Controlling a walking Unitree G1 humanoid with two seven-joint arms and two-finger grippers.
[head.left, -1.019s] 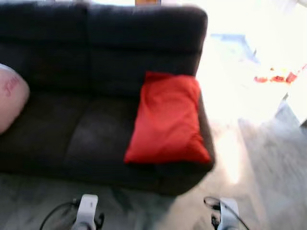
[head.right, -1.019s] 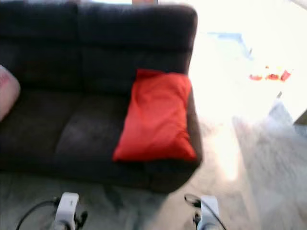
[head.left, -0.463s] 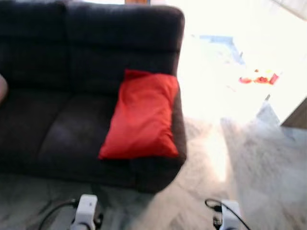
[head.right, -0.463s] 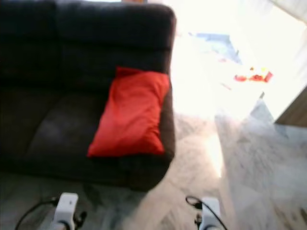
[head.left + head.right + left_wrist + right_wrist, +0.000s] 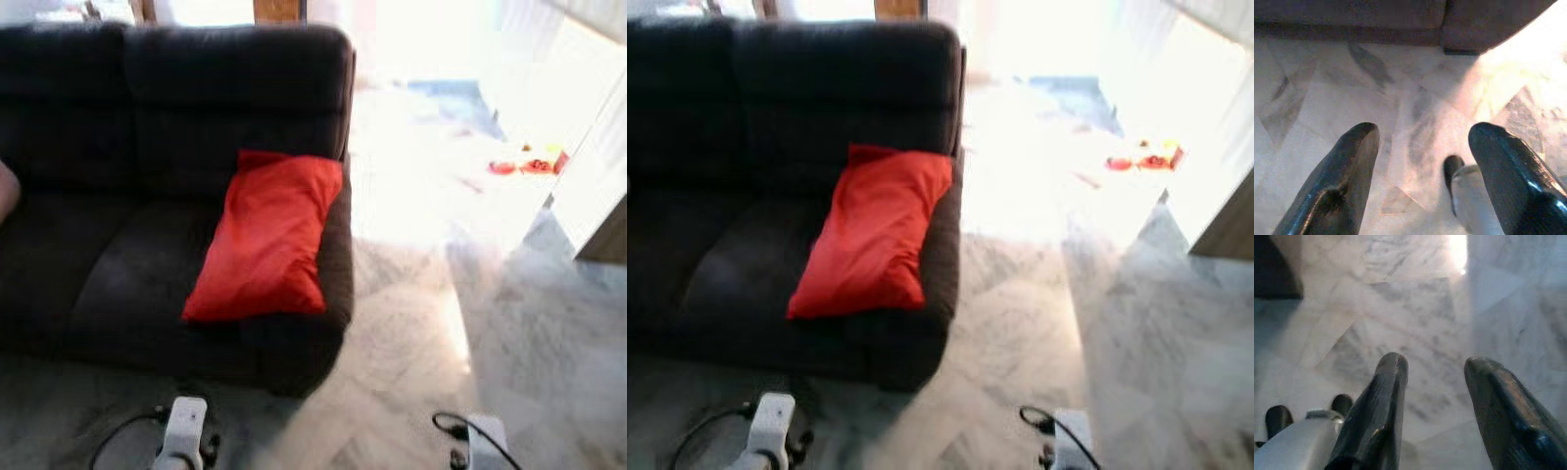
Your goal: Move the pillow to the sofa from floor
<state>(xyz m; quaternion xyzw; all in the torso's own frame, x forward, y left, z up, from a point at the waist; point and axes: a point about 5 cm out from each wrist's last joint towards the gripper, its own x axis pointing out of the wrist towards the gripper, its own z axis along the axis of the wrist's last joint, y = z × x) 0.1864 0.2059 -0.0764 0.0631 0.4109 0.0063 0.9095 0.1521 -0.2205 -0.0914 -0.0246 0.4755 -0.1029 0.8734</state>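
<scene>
The red pillow (image 5: 263, 240) lies on my dark sofa (image 5: 108, 176), at the seat's right end, its top edge leaning against the backrest and its right side near the seat's open right edge. It sits tilted, the upper end further right than the lower. At the far left edge of the left eye view a sliver of something pale pink (image 5: 6, 191) rests on the seat, too cropped for me to tell what it is.

Both my arms hang low in front of the sofa. My left arm (image 5: 183, 436) shows as a silver stub with a black cable looping beside it, and my right arm (image 5: 485, 441) the same, over the marble floor (image 5: 509, 333). My left gripper (image 5: 1422, 161) points down at the grey-veined floor just in front of the sofa's base; its two black fingers (image 5: 1349, 171) stand wide apart and hold nothing. My right gripper (image 5: 1435, 391) also hangs over bare marble, fingers (image 5: 1383, 401) spread apart and empty, with a dark corner of the sofa at the edge of that view.

To the right of the sofa the floor is washed out by strong light, and some small red and yellow things (image 5: 529, 164) lie far off there, too blurred to name.
</scene>
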